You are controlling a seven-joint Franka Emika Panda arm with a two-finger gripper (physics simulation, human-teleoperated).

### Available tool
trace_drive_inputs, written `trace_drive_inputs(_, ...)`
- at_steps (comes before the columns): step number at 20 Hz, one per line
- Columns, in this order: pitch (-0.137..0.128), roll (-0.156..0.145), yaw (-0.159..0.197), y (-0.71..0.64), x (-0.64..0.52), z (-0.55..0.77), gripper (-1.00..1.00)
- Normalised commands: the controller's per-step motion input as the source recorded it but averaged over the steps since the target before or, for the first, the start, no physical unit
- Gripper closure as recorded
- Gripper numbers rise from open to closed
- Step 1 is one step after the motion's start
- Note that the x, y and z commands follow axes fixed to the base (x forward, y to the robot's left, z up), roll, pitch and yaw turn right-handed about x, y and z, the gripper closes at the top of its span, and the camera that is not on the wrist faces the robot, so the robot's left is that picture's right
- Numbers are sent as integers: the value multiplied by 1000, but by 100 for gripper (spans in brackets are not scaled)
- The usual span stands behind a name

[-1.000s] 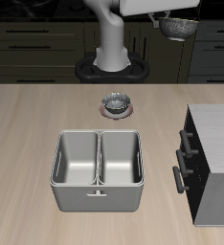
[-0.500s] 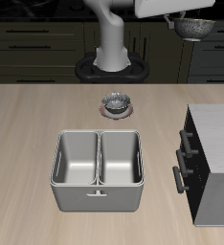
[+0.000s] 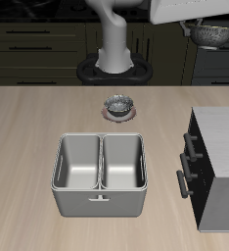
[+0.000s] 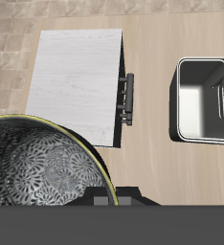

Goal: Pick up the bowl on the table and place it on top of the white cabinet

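- Across the 3 exterior pictures, the bowl travels steadily sideways at a high level, from nearer the robot's base toward the space above the white cabinet; its height changes little.
- The bowl hangs in the air, well clear of the table, under the white arm, with its rim roughly level.
- The gripper holds the bowl at the rim; in the wrist view the mottled interior and the yellowish rim fill the foreground, and both fingertips show at the bottom, nearly closed, one on each side of the rim.
- The wrist view looks down on the cabinet's pale top beyond the bowl, which suggests that the carry is nearly lined up with the target, though not yet centred.
- The look-alike bowl on its pinkish saucer and the grey double bin keep their places on the table.
- Judgement: pickup is done; what remains is a short final alignment, a descent and a release on the top.
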Motion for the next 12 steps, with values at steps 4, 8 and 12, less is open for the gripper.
trace_drive_inputs(4,12,-4,11,164,185,-16,100)
trace_drive_inputs(8,11,2,-5,333,231,-72,100)
trace_drive_inputs(12,7,17,5,263,126,-65,100)
